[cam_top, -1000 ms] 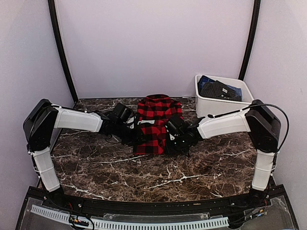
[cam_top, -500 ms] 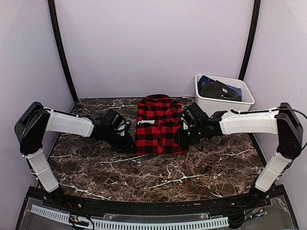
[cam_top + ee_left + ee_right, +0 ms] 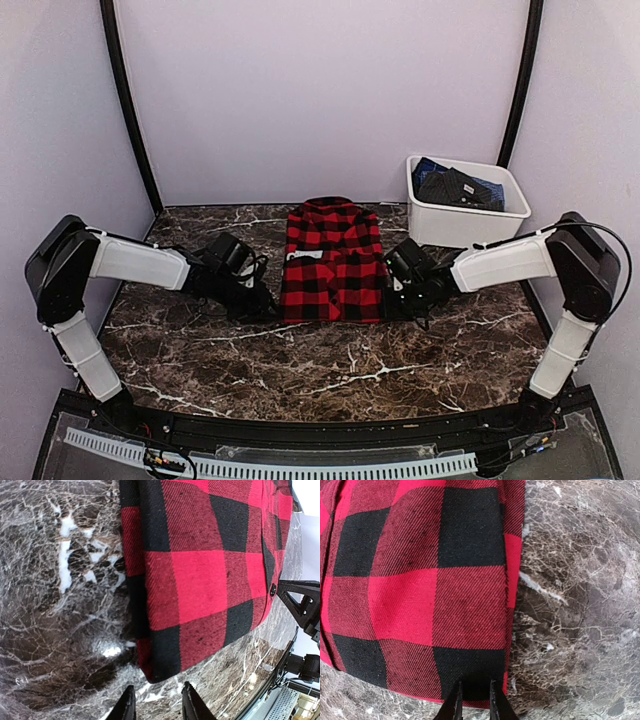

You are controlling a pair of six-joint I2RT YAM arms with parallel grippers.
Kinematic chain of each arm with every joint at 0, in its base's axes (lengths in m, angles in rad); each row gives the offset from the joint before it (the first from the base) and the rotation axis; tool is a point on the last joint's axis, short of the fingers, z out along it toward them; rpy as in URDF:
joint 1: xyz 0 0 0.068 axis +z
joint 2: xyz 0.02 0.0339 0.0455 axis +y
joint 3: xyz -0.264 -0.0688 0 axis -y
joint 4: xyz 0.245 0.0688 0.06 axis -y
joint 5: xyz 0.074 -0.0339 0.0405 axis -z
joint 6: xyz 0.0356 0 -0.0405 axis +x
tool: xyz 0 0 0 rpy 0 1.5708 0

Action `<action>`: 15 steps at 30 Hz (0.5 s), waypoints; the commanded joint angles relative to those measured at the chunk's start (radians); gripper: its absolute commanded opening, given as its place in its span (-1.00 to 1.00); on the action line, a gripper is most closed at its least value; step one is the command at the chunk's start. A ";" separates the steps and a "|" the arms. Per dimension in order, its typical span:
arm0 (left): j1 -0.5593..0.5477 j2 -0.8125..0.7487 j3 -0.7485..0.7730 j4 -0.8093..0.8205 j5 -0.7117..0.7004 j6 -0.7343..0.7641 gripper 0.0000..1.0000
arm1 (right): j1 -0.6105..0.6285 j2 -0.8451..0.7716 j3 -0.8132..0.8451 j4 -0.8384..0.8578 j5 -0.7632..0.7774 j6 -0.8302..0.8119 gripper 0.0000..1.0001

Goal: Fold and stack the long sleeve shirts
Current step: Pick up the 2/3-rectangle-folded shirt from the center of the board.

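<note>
Squaring the centre-frame shirt (image 3: pixel 332 265), left end effector (image 3: pixel 158 686) spread, right end effector (image 3: pixel 475 682) nearly together over its edge, hold unclear; next, likely a firm pinch.

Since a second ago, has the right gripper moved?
Yes. The right gripper shifted rightward, from over the shirt out to its right edge, ending closer to the tub.

Left arm (image 3: pixel 140 262) reaching in from frame left, left gripper (image 3: pixel 155 702) hanging low, jaws parted. Right arm (image 3: pixel 500 262) reaching from frame right, right gripper (image 3: pixel 474 700) hanging low (jaws nearly touching).
</note>
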 commanded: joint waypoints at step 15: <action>-0.007 0.023 -0.036 0.082 0.009 0.024 -0.31 | -0.010 -0.084 -0.076 0.032 -0.010 0.013 -0.39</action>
